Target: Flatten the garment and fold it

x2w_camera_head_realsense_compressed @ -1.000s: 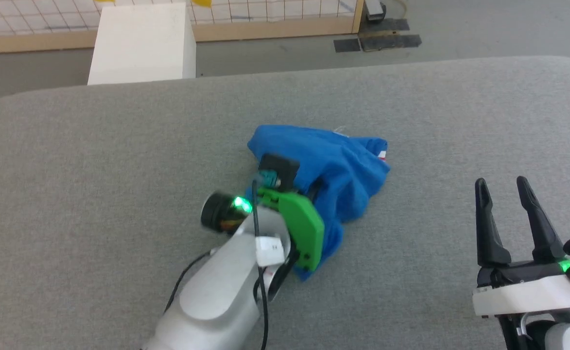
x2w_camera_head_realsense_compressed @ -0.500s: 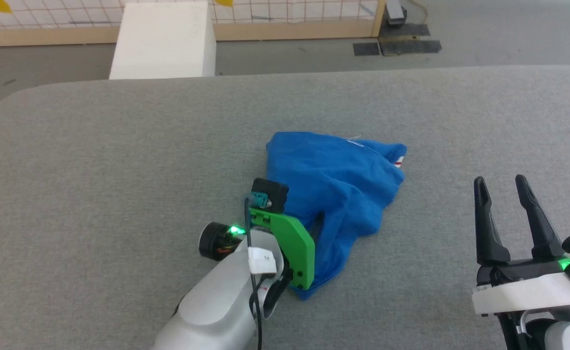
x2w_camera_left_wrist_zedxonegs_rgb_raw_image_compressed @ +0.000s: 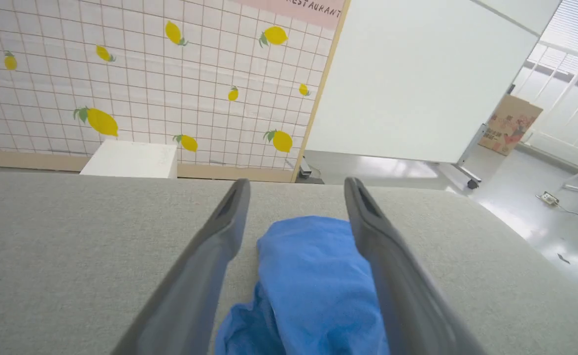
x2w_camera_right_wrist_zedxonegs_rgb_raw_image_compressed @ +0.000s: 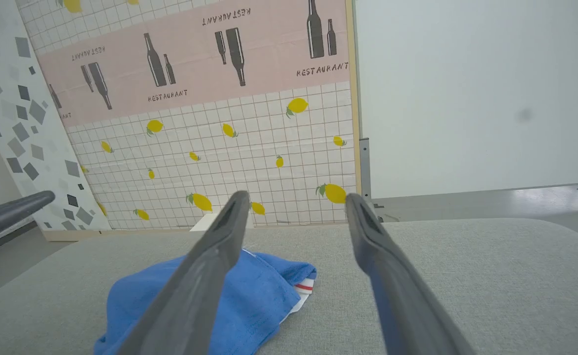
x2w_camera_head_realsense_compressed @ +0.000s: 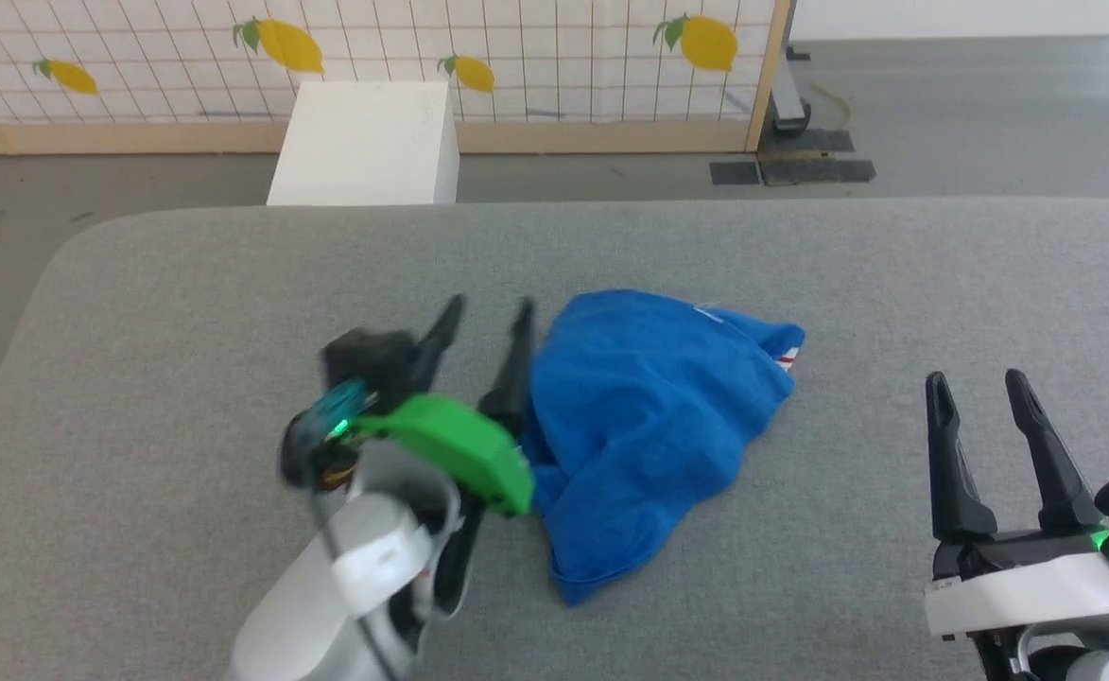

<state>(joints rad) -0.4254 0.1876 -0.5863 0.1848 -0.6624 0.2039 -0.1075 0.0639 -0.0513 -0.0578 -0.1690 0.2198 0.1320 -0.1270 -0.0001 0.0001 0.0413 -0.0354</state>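
The garment (x2w_camera_head_realsense_compressed: 649,426) lies as a crumpled royal-blue heap in the middle of the grey table (x2w_camera_head_realsense_compressed: 185,312), with a bit of white-and-red striped band (x2w_camera_head_realsense_compressed: 786,357) showing at its far right corner. My left gripper (x2w_camera_head_realsense_compressed: 490,305) is open at the heap's left edge, nothing between its fingers. In the left wrist view the open left gripper (x2w_camera_left_wrist_zedxonegs_rgb_raw_image_compressed: 297,182) frames the blue garment (x2w_camera_left_wrist_zedxonegs_rgb_raw_image_compressed: 313,276) lying below it. My right gripper (x2w_camera_head_realsense_compressed: 977,378) is open and apart from the cloth at the lower right. The right wrist view has the right gripper (x2w_camera_right_wrist_zedxonegs_rgb_raw_image_compressed: 296,196) open, the garment (x2w_camera_right_wrist_zedxonegs_rgb_raw_image_compressed: 264,291) beyond it.
A white box (x2w_camera_head_realsense_compressed: 365,142) stands on the floor behind the table, before a tiled lemon-patterned panel (x2w_camera_head_realsense_compressed: 563,57). The table's rounded left corner (x2w_camera_head_realsense_compressed: 72,246) and far edge are near. One left finger (x2w_camera_right_wrist_zedxonegs_rgb_raw_image_compressed: 13,212) enters the right wrist view at the left.
My left gripper has opened, let go of the blue cloth and drawn back to the left of the heap. The head camera has tilted up. The right gripper has stayed put.
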